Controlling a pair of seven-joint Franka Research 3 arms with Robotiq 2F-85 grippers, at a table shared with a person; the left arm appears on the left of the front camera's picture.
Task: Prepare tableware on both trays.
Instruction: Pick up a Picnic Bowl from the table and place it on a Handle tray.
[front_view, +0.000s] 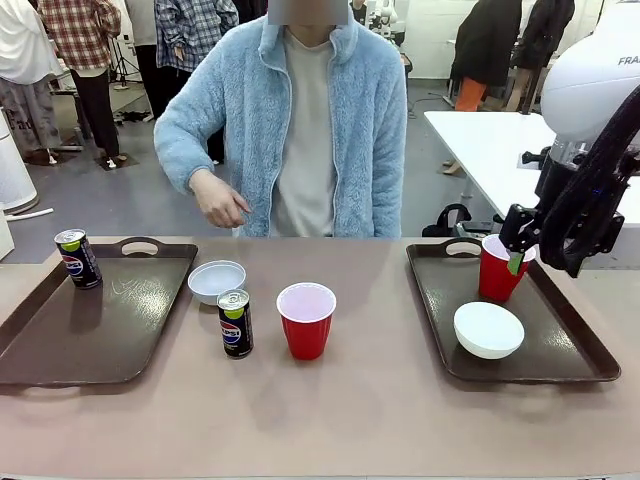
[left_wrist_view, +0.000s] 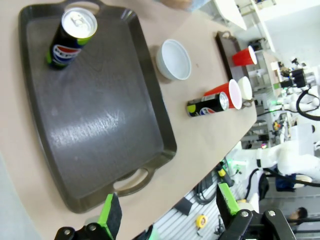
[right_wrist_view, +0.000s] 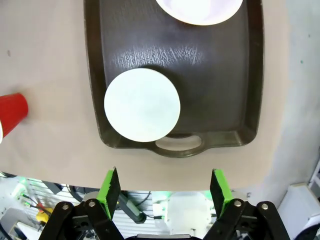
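Lit brightly and evenly from overhead, throwing soft, faint shadows. Glares in pale streaks on the tray (left_wrist_view: 107, 122) ahead of the fingers (left_wrist_view: 109, 220). Bends straight lines toward wrist-view edges; blurs slightly beside the fingers.

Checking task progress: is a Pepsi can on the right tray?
No, the right tray holds a red cup and a white bowl, no can.

Left tray (front_view: 110, 320): corner can (front_view: 77, 258) at its far left corner. On the counter (front_view: 380, 400) between the trays: middle bowl (front_view: 217, 280), middle can (front_view: 235, 323) just before it, middle cup (front_view: 306, 318) right of that can. Right tray (front_view: 440, 300): tray cup (front_view: 500, 270) at the far side, tray bowl (front_view: 488, 329) nearer.
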